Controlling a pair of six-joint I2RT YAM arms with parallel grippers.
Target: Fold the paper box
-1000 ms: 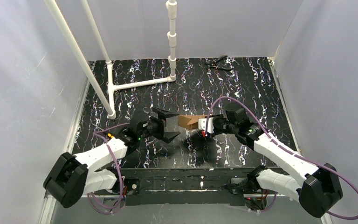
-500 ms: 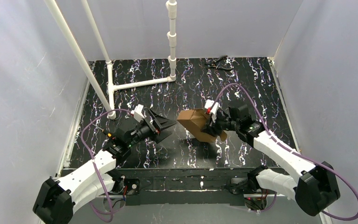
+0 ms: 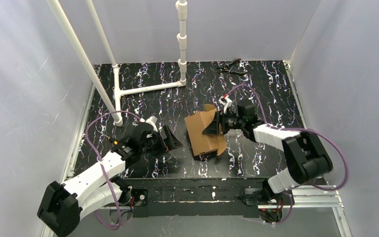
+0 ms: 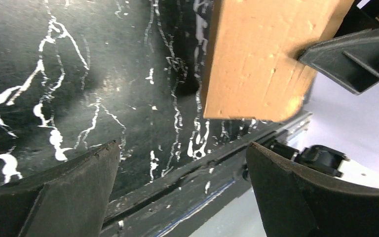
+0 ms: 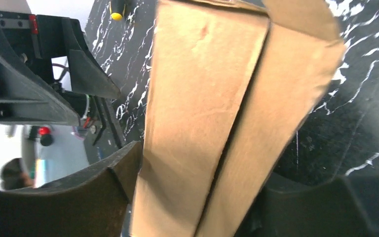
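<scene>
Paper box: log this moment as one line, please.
box: partly folded | right fingers: either side of box, grip unclear | left fingers: open, empty, apart from box

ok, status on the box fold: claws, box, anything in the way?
Left claw open, empty, short of the paper box. Right claw astride it, grip unclear. Box partly folded. Pliers far back, no obstruction.

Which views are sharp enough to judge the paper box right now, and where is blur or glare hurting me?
Top external: sharp and evenly lit, the paper box clear against the dark table. Left wrist: the box's lower right corner smears into a washed-out white background. Right wrist: the box fills the frame, its right edge blurred, its centre crease readable.
</scene>
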